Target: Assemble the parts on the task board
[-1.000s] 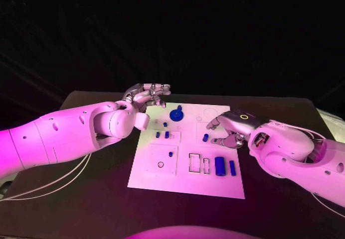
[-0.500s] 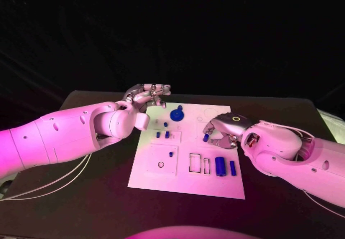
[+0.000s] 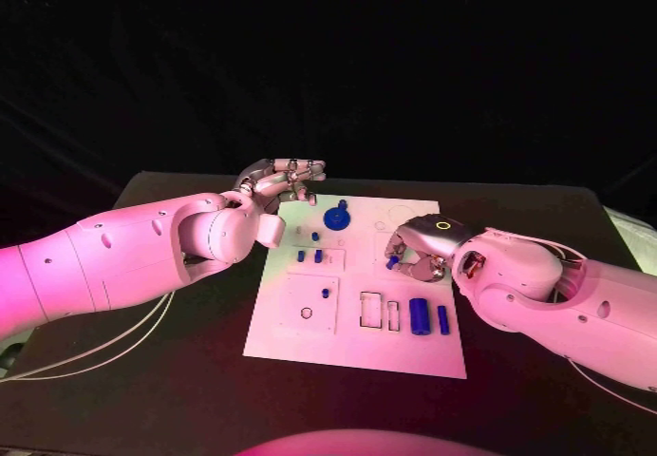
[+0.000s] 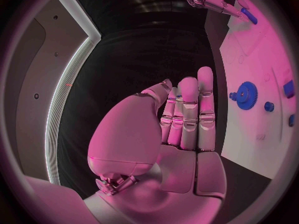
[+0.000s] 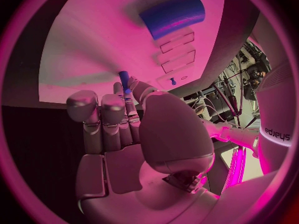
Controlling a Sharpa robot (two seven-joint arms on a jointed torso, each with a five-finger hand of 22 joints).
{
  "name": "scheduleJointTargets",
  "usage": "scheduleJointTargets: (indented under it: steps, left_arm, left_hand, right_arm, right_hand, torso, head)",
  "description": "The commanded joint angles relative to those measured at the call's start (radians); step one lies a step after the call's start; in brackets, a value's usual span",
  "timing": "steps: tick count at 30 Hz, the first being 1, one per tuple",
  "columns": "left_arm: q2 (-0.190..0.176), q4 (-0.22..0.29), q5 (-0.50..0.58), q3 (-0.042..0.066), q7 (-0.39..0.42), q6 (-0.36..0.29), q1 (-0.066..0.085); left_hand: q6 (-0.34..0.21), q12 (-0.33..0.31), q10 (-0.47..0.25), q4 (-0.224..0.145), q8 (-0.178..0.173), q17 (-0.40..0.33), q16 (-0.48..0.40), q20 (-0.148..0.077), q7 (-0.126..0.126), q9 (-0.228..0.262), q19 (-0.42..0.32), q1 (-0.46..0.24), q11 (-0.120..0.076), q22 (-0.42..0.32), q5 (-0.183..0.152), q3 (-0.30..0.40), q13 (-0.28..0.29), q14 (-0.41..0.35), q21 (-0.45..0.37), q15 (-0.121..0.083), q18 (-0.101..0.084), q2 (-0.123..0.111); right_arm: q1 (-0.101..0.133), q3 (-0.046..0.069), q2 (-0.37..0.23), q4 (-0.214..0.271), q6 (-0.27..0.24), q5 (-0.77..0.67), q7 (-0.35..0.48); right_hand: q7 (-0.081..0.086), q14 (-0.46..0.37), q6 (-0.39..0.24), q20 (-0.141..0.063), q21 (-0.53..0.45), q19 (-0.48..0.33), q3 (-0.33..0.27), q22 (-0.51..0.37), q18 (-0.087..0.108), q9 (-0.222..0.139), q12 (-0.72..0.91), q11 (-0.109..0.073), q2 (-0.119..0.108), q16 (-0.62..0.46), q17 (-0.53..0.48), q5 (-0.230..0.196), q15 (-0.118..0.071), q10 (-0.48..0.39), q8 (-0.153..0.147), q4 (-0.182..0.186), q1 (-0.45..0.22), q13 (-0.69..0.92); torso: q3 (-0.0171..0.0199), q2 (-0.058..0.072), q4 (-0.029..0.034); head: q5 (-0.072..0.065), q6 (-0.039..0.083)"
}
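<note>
Nearest the camera, the white task board (image 3: 359, 337) lies on the black table (image 3: 164, 380), two blue cylinders (image 3: 419, 316) resting side by side beside empty rectangular slots near its front edge. Midway up the board, the right hand (image 3: 415, 255) pinches a small blue peg (image 3: 393, 263) between thumb and fingertips just above the surface; the right wrist view shows the peg (image 5: 124, 78) held at one end, its free end pointing at the board. The peg looks light, rigid and smooth, likely to slip or tilt unless taken firmly around its shaft. Farther back, a blue gear (image 3: 337, 218) sits on the board near small seated pegs. At the far left corner the left hand (image 3: 281, 180) hovers empty, fingers loosely curled and apart. Bare table surrounds the board, leaving both arms open room to withdraw.
</note>
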Motion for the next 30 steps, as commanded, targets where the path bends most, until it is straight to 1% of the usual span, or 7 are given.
scheduleJointTargets:
  steps: [1, 10, 13, 19, 24, 27, 30]
  left_arm:
    - [0.002, 0.002, 0.0, 0.001, 0.002, 0.019, 0.0]
    - [0.001, 0.003, 0.0, 0.001, 0.0, 0.022, 0.0]
    - [0.0, 0.005, 0.0, 0.001, -0.001, 0.022, 0.0]
    - [-0.002, 0.005, 0.0, 0.001, -0.002, 0.021, 0.0]
    - [-0.001, 0.001, 0.0, 0.001, -0.002, 0.022, 0.0]
    - [-0.001, -0.002, 0.0, 0.001, -0.004, 0.022, 0.0]
    - [-0.001, -0.006, 0.0, 0.001, -0.006, 0.02, 0.0]
  left_hand:
    - [-0.008, 0.006, -0.007, -0.002, 0.004, -0.001, -0.002, 0.003, -0.001, -0.001, 0.002, -0.009, -0.001, -0.001, -0.005, -0.005, 0.001, -0.005, -0.005, 0.001, 0.011, 0.004]
    - [-0.008, 0.006, -0.007, -0.002, 0.004, -0.001, -0.002, 0.003, -0.001, -0.001, 0.002, -0.009, -0.001, -0.001, -0.005, -0.005, 0.001, -0.005, -0.005, 0.001, 0.011, 0.004]
    - [-0.008, 0.006, -0.007, -0.002, 0.004, -0.001, -0.002, 0.003, -0.001, -0.001, 0.002, -0.009, -0.001, -0.001, -0.005, -0.005, 0.001, -0.005, -0.005, 0.001, 0.011, 0.004]
    - [-0.008, 0.006, -0.007, -0.002, 0.004, -0.001, -0.002, 0.003, -0.001, -0.001, 0.002, -0.009, -0.001, -0.001, -0.005, -0.005, 0.001, -0.005, -0.005, 0.001, 0.011, 0.004]
    - [-0.01, 0.008, -0.008, -0.003, 0.004, -0.004, -0.002, 0.003, -0.001, -0.001, 0.002, -0.01, -0.001, -0.002, -0.005, -0.006, 0.001, -0.006, -0.006, 0.001, 0.011, 0.004]
    - [-0.01, 0.008, -0.008, -0.003, 0.004, -0.004, -0.002, 0.003, -0.001, -0.001, 0.002, -0.01, -0.001, -0.002, -0.005, -0.006, 0.001, -0.006, -0.006, 0.001, 0.011, 0.004]
    - [-0.01, 0.008, -0.009, -0.003, 0.004, -0.004, -0.002, 0.003, -0.001, -0.001, 0.002, -0.009, -0.001, -0.002, -0.005, -0.007, 0.001, -0.006, -0.006, 0.001, 0.011, 0.004]
  right_arm:
    - [-0.006, -0.002, 0.011, -0.01, 0.024, -0.009, 0.009]
    - [-0.01, -0.003, 0.029, -0.031, 0.023, -0.012, 0.006]
    - [-0.011, -0.003, 0.027, -0.029, -0.002, -0.011, 0.004]
    - [-0.011, -0.001, 0.003, 0.007, -0.1, 0.006, 0.014]
    - [-0.007, 0.01, -0.027, 0.048, -0.166, 0.032, 0.019]
    - [0.002, 0.016, -0.045, 0.073, -0.181, 0.081, 0.024]
    - [0.008, 0.019, -0.054, 0.1, -0.166, 0.18, 0.043]
  right_hand:
    - [-0.002, 0.015, 0.014, 0.001, 0.009, 0.01, 0.009, 0.007, -0.015, 0.003, -0.005, -0.003, 0.012, 0.007, 0.005, -0.004, -0.007, 0.014, 0.005, 0.0, -0.002, 0.002]
    - [-0.003, 0.017, 0.024, -0.001, 0.017, 0.015, 0.015, 0.019, -0.017, 0.005, -0.01, -0.004, 0.014, 0.014, 0.011, -0.004, -0.009, 0.027, 0.008, -0.001, -0.004, 0.002]
    - [-0.004, 0.017, 0.037, -0.003, 0.023, 0.019, 0.026, 0.026, -0.018, 0.008, -0.011, -0.007, 0.022, 0.016, 0.012, -0.004, -0.011, 0.044, 0.014, -0.005, 0.0, 0.004]
    - [-0.003, 0.019, 0.059, -0.005, 0.042, 0.029, 0.052, 0.055, -0.024, 0.016, -0.011, -0.008, 0.033, 0.028, 0.025, -0.004, -0.014, 0.08, 0.027, -0.023, 0.015, 0.01]
    - [0.0, 0.018, 0.059, -0.007, 0.047, 0.031, 0.066, 0.06, -0.024, 0.018, -0.017, -0.008, 0.036, 0.03, 0.026, -0.005, -0.015, 0.087, 0.028, -0.032, 0.02, 0.01]
    - [0.002, 0.017, 0.058, -0.007, 0.047, 0.03, 0.067, 0.06, -0.024, 0.019, -0.02, -0.007, 0.032, 0.027, 0.022, -0.005, -0.015, 0.087, 0.028, -0.032, 0.015, 0.009]
    - [0.005, 0.012, 0.051, -0.006, 0.041, 0.026, 0.069, 0.051, -0.023, 0.019, -0.031, -0.003, 0.028, 0.016, 0.008, -0.002, -0.013, 0.081, 0.024, -0.029, 0.004, 0.007]
  torso:
    - [0.0, 0.0, -0.0002]
    - [-0.001, 0.0, -0.0007]
    - [-0.0005, 0.0, -0.0023]
    - [0.0004, 0.0, 0.0003]
    - [-0.0009, -0.001, 0.0]
    - [0.001, -0.001, -0.0009]
    - [0.001, -0.001, -0.0016]
  head:
    - [0.0, 0.0]
    - [-0.001, -0.003]
    - [0.0, -0.003]
    - [-0.002, -0.005]
    - [-0.002, -0.005]
    - [0.0, -0.004]
    - [0.001, -0.005]
